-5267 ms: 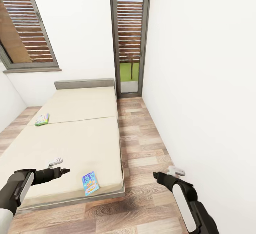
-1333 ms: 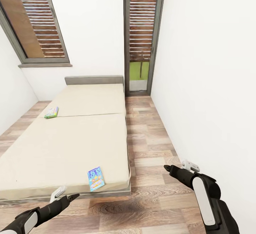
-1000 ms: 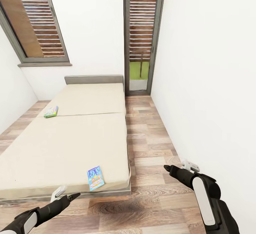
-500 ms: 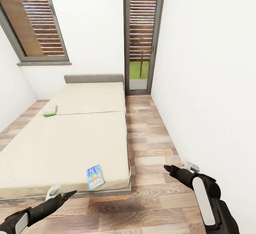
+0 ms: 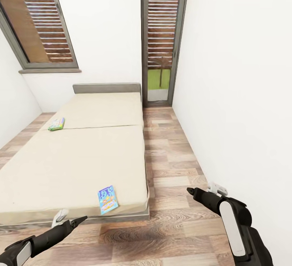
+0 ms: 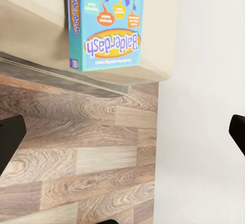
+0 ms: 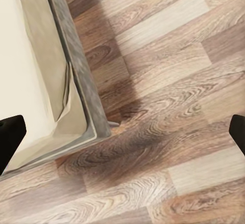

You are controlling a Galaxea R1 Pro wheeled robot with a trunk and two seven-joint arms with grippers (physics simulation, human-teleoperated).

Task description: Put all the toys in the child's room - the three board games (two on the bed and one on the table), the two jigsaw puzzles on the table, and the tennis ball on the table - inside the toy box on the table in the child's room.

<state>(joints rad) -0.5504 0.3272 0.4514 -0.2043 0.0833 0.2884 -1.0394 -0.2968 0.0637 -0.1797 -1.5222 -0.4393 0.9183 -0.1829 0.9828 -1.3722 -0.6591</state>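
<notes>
Two board games lie on the beige bed (image 5: pixel 81 156). The blue one with white lettering (image 5: pixel 107 199) sits at the near corner of the mattress, and its printed face (image 6: pixel 104 22) shows at the top of the left wrist view. The other, green and multicoloured (image 5: pixel 56 124), lies far off by the bed's left edge. My left gripper (image 5: pixel 77 222) hovers open over the floor just short of the bed's foot, below and left of the blue box. My right gripper (image 5: pixel 192 192) is open above the floorboards to the right of the bed. The table, toy box, jigsaw puzzles and tennis ball are out of view.
A white wall (image 5: pixel 235 96) runs close along my right arm. A wooden-floor aisle (image 5: pixel 170 156) leads between bed and wall to a glass door (image 5: pixel 160 55). The bed's grey frame corner (image 7: pixel 84 101) shows under the right gripper. A window (image 5: pixel 40 27) is at the back left.
The camera has shifted a little, so the bed sits slightly higher in the picture. My left arm has stayed low and to the left. The right arm holds still.
</notes>
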